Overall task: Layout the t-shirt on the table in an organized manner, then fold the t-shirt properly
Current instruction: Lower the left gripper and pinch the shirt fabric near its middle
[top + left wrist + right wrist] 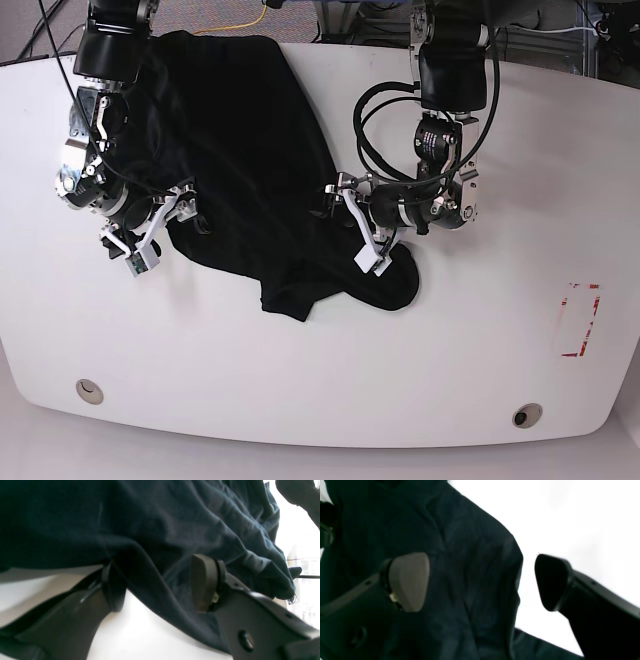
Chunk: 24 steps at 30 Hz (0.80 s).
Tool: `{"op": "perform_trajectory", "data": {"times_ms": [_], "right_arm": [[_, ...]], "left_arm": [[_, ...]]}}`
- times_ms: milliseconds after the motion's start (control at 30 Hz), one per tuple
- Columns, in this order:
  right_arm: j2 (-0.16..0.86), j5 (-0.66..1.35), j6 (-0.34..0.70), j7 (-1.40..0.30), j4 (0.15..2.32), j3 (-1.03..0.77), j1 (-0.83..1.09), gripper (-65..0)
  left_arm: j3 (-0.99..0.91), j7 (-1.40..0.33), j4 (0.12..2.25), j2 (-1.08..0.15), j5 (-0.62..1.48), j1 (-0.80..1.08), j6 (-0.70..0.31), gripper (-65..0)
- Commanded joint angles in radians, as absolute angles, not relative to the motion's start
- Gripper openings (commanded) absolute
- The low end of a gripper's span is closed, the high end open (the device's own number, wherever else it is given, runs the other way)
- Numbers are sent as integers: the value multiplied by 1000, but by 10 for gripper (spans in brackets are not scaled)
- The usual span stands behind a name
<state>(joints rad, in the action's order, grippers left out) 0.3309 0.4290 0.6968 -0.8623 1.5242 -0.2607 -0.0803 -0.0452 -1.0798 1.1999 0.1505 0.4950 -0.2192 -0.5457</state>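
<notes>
The t-shirt [250, 170] lies crumpled on the left-centre of the table [480, 350], far edge partly hidden behind the arm at upper left. The left gripper [160, 582] stands part open, fabric draped between the fingers; one finger [113, 590] is partly covered by cloth, and whether they pinch it cannot be told. The right gripper [480, 582] is fully spread at the garment's edge, gripping nothing. Right wrist view is bright and clear enough to show the cloth's edge
</notes>
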Motion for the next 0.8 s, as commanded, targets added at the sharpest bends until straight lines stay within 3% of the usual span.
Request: {"op": "perform_trajectory", "data": {"times_ms": [0, 167, 333, 500, 767], "right_arm": [[344, 447, 698, -842, 1546, -268, -101, 0], [344, 447, 698, -842, 1546, -268, -101, 0], [344, 447, 698, -842, 1546, -269, -101, 0], [344, 447, 698, -842, 1546, -271, -101, 0], [344, 446, 698, -842, 1547, -272, -101, 0]], "left_arm": [[1, -1079, 1210, 157, 504, -237, -545, -290], [84, -1079, 1210, 157, 503, -237, -541, -339], [99, -1079, 1210, 157, 501, -237, -538, -497], [99, -1078, 1210, 157, 499, -237, -470, -650], [41, -1059, 1210, 148, 472, -246, -364, -650]]}}
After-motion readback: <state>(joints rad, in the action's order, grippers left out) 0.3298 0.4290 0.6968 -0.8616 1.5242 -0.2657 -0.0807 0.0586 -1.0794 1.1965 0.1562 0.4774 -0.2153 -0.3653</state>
